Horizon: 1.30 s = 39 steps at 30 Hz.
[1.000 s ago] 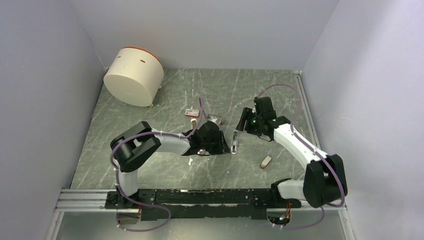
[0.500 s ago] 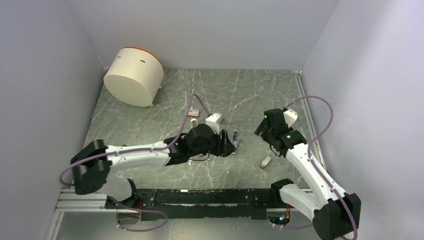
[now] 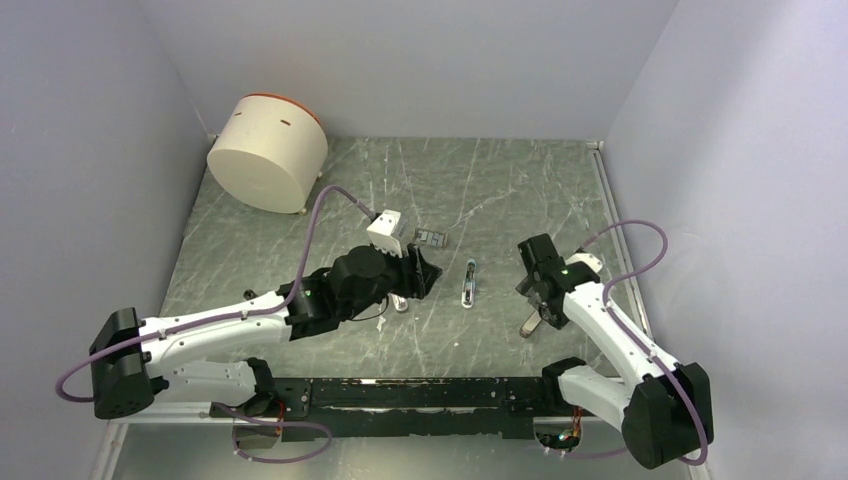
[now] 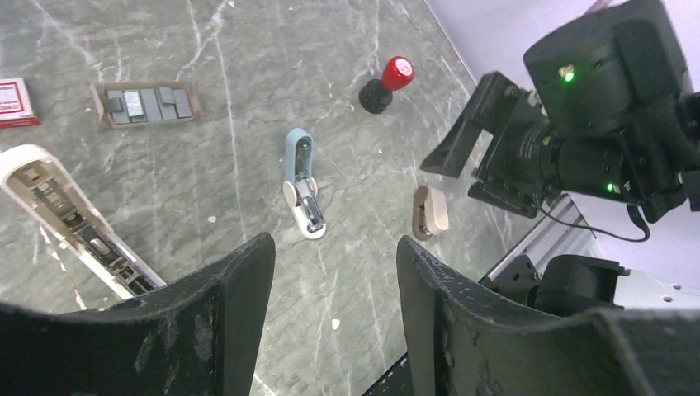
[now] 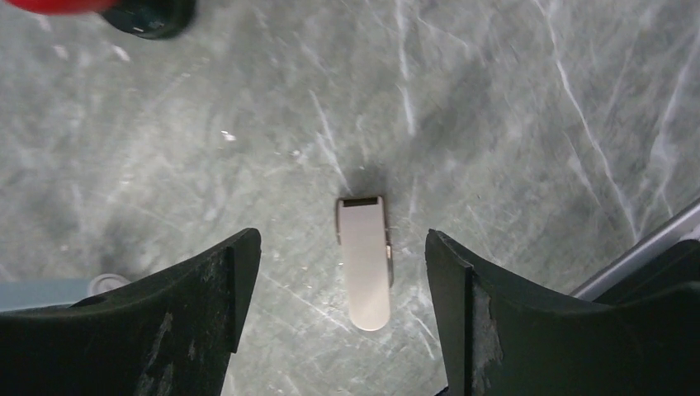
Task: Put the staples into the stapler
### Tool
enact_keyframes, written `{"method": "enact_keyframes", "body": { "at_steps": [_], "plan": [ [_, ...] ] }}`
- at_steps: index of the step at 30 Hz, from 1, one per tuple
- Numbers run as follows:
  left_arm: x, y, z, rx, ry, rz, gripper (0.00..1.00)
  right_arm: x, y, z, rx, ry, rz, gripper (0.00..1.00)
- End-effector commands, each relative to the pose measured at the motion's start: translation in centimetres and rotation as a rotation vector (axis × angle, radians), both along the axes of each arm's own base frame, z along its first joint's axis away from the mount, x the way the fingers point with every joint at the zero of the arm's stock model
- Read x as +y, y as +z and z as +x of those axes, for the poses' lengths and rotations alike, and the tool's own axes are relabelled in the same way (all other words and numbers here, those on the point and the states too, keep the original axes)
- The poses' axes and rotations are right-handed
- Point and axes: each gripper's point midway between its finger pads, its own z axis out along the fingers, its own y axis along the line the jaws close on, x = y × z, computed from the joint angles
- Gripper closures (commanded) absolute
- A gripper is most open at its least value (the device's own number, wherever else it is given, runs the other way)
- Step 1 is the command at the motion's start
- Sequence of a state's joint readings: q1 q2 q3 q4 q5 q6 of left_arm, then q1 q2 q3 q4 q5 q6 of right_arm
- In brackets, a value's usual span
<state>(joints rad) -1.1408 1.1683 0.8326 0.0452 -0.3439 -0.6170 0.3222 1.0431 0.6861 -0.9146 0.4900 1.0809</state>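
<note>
The stapler (image 4: 62, 213) is a slim white bar lying open on the table, its inner channel showing, at the left of the left wrist view. The staples box (image 4: 11, 102), red with a white panel, is cut by that view's left edge; in the top view it is hidden behind the left wrist. My left gripper (image 4: 334, 243) is open and empty, above the table right of the stapler, and it also shows in the top view (image 3: 420, 272). My right gripper (image 5: 342, 239) is open and empty over a small beige clip (image 5: 364, 262), away from the stapler.
A cardboard tray of grey staple strips (image 4: 144, 105) lies by the red box. A small blue-and-white stapler (image 3: 468, 283) lies mid-table. A red-topped stamp (image 4: 386, 82) stands beyond it. A big white cylinder (image 3: 267, 150) stands at the back left. Walls close three sides.
My left arm has stretched out and its gripper has drawn back left from the blue stapler. My right arm has swung toward the near edge and now hangs over the beige clip.
</note>
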Motion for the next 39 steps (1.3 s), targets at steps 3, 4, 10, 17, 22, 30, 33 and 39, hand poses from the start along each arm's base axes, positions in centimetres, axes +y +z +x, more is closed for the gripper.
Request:
{"method": "enact_keyframes", "body": {
  "at_steps": [3,4,10,17,22,30,33,39],
  "plan": [
    [1.7,-0.4,0.6,-0.015,0.068,0.033,0.40,0.3,-2.6,-1.2,0.003,-0.078,0.059,0.27],
    [1.7,-0.4,0.5,-0.011,0.069,0.033,0.40,0.5,-2.9,-1.2,0.008,-0.074,0.068,0.28],
    [1.1,-1.0,0.1,0.024,0.037,0.049,0.40,1.1,-4.4,-1.1,0.015,-0.056,0.098,0.35],
    [0.4,-2.0,-0.6,0.064,0.005,0.035,0.41,1.7,-5.0,-0.9,0.009,0.021,0.116,0.56],
    [0.0,-1.9,-0.6,0.064,-0.001,0.018,0.41,3.3,-4.8,0.4,-0.018,0.156,0.156,0.67],
    [-0.3,-2.5,-0.7,0.081,-0.009,0.017,0.41,5.8,-4.5,3.6,-0.003,0.366,0.176,0.71],
    [-0.4,-2.7,-0.7,0.088,-0.008,0.013,0.41,6.2,-4.2,4.5,-0.013,0.397,0.168,0.71],
    [-0.6,-2.9,-0.7,0.096,-0.004,0.005,0.41,6.9,-3.3,5.5,-0.048,0.476,0.167,0.69]
  ]
}}
